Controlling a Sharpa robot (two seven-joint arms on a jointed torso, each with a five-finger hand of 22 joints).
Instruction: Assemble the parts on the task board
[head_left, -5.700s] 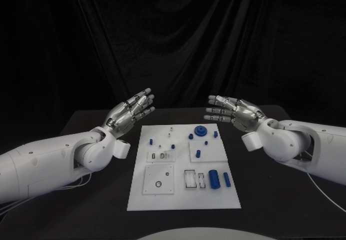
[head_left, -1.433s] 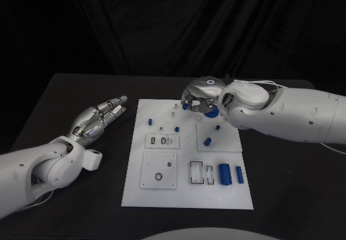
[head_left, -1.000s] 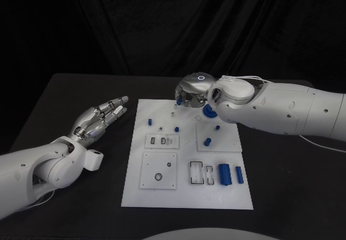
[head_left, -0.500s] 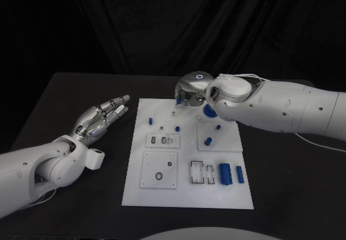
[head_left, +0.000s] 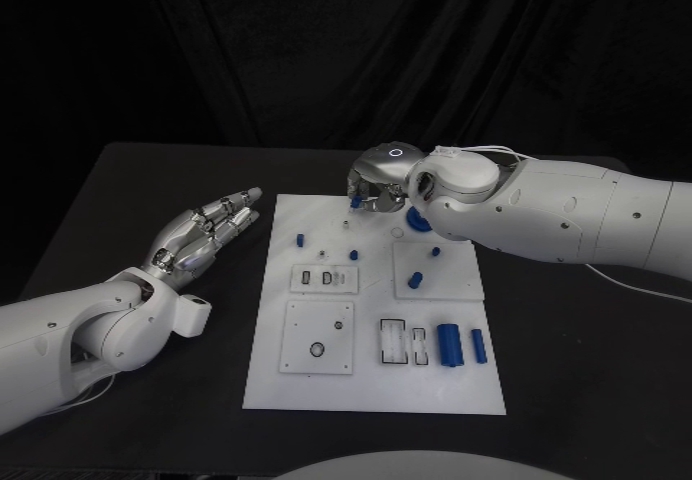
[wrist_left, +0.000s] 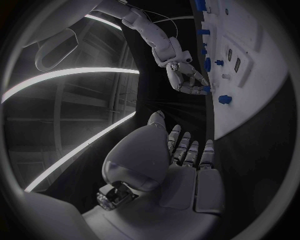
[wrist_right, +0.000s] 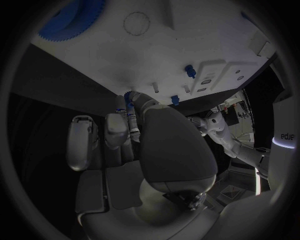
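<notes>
The white task board (head_left: 375, 385) lies mid-table. My right hand (head_left: 379, 185) hovers over its far end and pinches a small blue part (head_left: 356, 201) between thumb and fingertips. The right wrist view shows that part (wrist_right: 129, 97) at the fingertips above the board (wrist_right: 156, 50), with a blue gear (wrist_right: 69, 17) nearby. In the head view the gear (head_left: 418, 221) is half hidden by my right arm. My left hand (head_left: 206, 232) is held flat and open beside the board's left edge. In the left wrist view its palm (wrist_left: 181, 170) is empty and the right hand (wrist_left: 184, 77) is beyond it.
Small blue pegs (head_left: 300, 240) (head_left: 414, 280) stand in the board's far half. A thick blue cylinder (head_left: 449, 346) and a thinner one (head_left: 477, 346) lie near its front right, beside open slots (head_left: 389, 342). A plate with a ring (head_left: 317, 350) sits front left.
My right hand came down to the board's far end, then carried the small blue part slightly left and away; it has hardly moved in the last half second. The left hand stays open.
</notes>
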